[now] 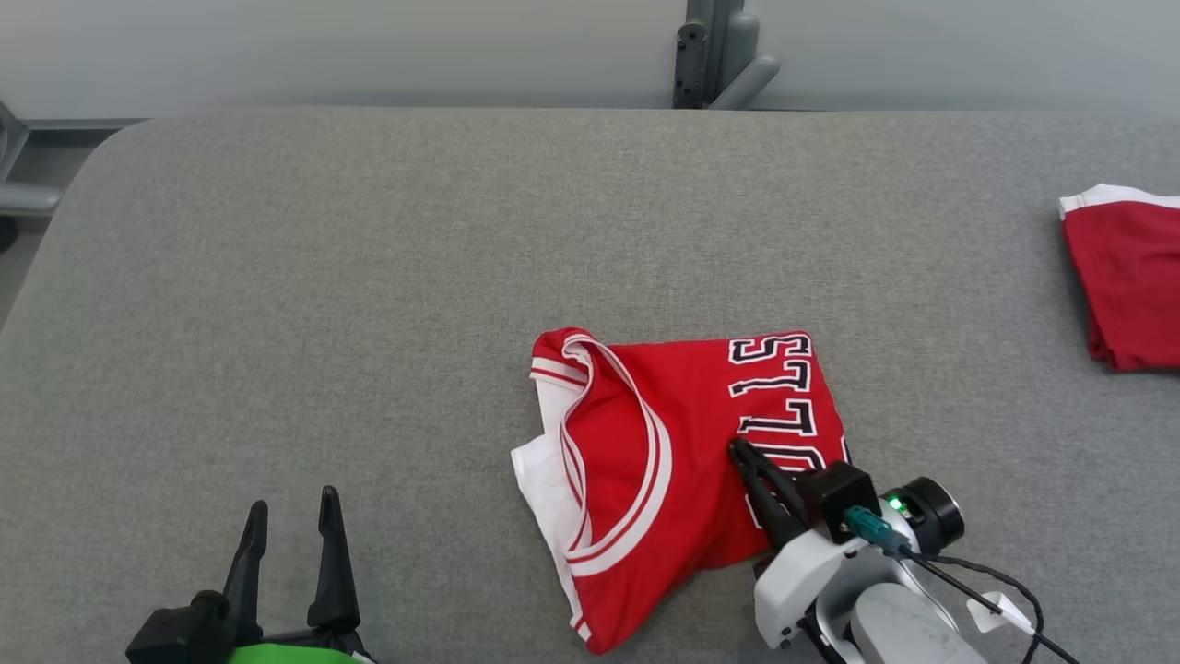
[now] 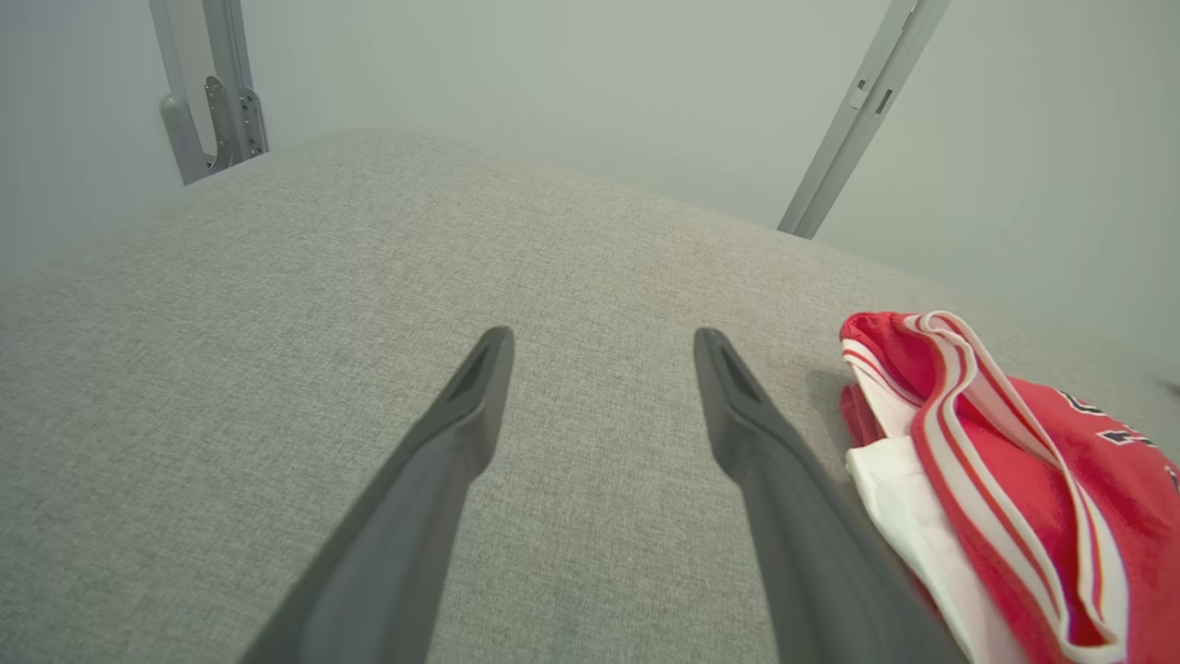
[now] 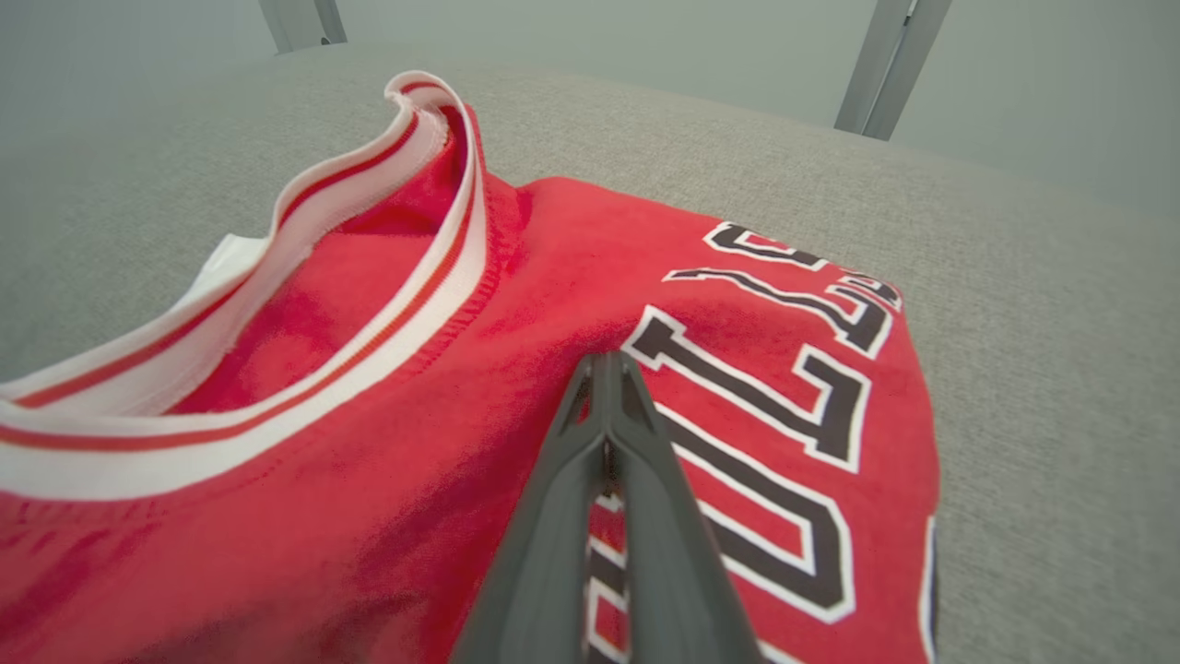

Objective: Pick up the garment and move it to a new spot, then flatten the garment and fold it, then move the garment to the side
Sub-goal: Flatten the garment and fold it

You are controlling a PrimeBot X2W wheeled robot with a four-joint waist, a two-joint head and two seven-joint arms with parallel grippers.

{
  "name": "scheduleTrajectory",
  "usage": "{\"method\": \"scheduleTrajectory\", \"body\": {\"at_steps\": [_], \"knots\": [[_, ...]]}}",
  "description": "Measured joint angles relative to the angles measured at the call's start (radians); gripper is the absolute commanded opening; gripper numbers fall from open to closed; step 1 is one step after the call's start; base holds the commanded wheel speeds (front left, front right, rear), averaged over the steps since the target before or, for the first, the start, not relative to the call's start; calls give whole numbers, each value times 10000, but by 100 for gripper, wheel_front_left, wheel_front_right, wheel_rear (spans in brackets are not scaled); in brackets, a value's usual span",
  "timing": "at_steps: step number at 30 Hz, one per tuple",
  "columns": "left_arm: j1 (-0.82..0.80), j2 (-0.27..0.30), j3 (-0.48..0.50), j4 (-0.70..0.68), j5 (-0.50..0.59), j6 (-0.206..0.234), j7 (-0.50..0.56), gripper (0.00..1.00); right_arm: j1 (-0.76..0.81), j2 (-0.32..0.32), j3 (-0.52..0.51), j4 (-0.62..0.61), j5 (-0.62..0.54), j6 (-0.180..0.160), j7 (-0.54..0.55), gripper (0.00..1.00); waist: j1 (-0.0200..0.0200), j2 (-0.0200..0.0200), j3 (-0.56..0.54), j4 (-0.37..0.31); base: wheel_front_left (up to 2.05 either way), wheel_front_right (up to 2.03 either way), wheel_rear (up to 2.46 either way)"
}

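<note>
In the head view, my left gripper point(image 1: 293, 500) sat at the lower left of the frame, its fingers spread wide with nothing between them, over the grey table point(image 1: 369, 277). From its wrist camera the left gripper point(image 2: 604, 337) pointed across bare cloth surface, and the red shirt point(image 2: 1014, 461) lay at the right edge of that frame, just beside the right-hand finger.

A little right of centre in the head view, the red shirt point(image 1: 645, 461) lay folded on the table, its white-and-red striped collar on the left and the black lettering on the right. My right gripper point(image 1: 737, 449) came in from the lower right, tips resting on the shirt beside the letters. Its wrist camera showed the right gripper point(image 3: 606, 360) closed tight, fingertips together on the red shirt point(image 3: 415, 415); I could not tell whether any cloth was pinched.

At the far right edge of the head view lay a second red garment point(image 1: 1129, 286), well apart
</note>
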Motion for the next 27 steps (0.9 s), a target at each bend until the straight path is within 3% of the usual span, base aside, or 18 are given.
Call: {"method": "scheduleTrajectory", "body": {"at_steps": [7, 8, 27], "knots": [[-372, 0, -90, 167, -71, -6, 0, 100, -1111, 10, 1718, 1430, 999, 0, 0, 0, 0, 0, 377, 460, 0, 0, 0], [-381, 0, -240, 188, -173, 15, 0, 100, -1829, 15, 2907, 1825, 2034, 0, 0, 0, 0, 0, 451, 737, 0, 0, 0], [-313, 0, -224, 192, -257, 157, -2, 100, -2680, 19, 5647, 2543, 3806, 0, 422, 0, 0, 0, 201, 977, 0, 0, 0]]}}
